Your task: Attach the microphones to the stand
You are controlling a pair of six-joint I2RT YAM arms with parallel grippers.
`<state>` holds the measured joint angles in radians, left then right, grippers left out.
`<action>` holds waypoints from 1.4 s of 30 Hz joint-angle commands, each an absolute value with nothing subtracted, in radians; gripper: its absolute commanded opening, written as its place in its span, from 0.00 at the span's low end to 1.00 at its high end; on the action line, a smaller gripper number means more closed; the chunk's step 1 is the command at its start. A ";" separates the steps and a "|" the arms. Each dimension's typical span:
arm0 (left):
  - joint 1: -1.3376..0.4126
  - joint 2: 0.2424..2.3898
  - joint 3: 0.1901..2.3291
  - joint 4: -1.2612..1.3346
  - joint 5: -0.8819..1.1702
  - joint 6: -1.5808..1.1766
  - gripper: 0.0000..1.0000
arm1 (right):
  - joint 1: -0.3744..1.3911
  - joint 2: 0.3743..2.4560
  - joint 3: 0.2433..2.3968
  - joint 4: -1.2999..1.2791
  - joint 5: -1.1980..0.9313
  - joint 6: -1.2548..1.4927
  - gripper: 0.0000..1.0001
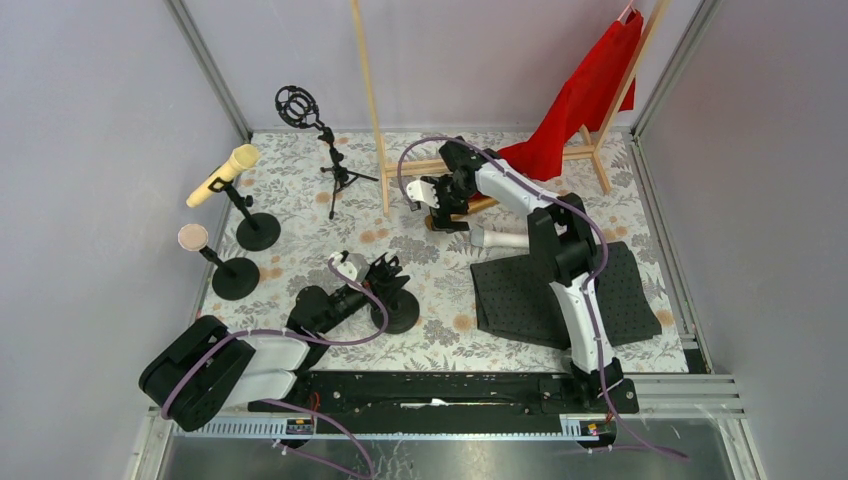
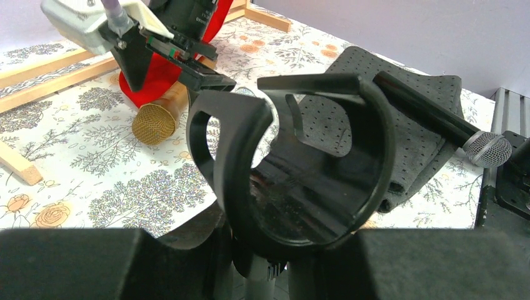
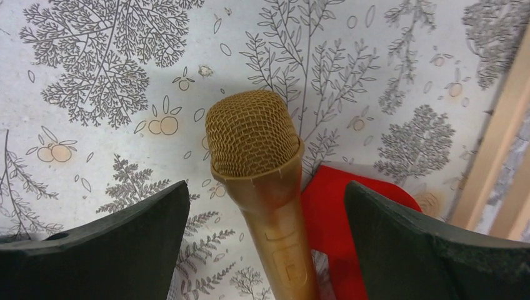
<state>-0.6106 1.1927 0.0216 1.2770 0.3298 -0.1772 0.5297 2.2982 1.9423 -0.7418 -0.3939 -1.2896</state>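
Note:
My left gripper [image 1: 385, 272] [image 2: 284, 253] is shut on the stem of a black desk stand [image 1: 403, 312], just under its empty C-shaped clip [image 2: 300, 162]. Across the table my right gripper [image 1: 437, 200] [image 3: 265, 250] stands open, its fingers either side of the gold microphone [image 3: 253, 134] [image 2: 159, 119] without touching it. That microphone lies flat on the cloth beside a red fabric. The pale yellow microphone [image 1: 225, 175] sits tilted in a stand at the left, and the pink microphone [image 1: 193, 237] sits in the stand in front of it. The white microphone [image 1: 500, 240] lies by the mat.
A black perforated mat [image 1: 560, 295] lies at the right with a black microphone with a silver head [image 2: 487, 149] on it. A tripod stand with a ring mount [image 1: 297, 105] is at the back. A wooden rack [image 1: 372, 110] carries a red cloth [image 1: 585, 95].

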 commanded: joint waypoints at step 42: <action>-0.615 1.123 -0.029 1.344 0.249 -0.182 0.54 | 0.533 2.133 1.706 -0.147 -0.614 -0.892 0.00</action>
<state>-0.6125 1.1461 0.0101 1.2842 0.2695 -0.1810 0.5240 2.3085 1.7859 -0.4114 -0.5682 -1.0275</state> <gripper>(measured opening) 0.529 0.562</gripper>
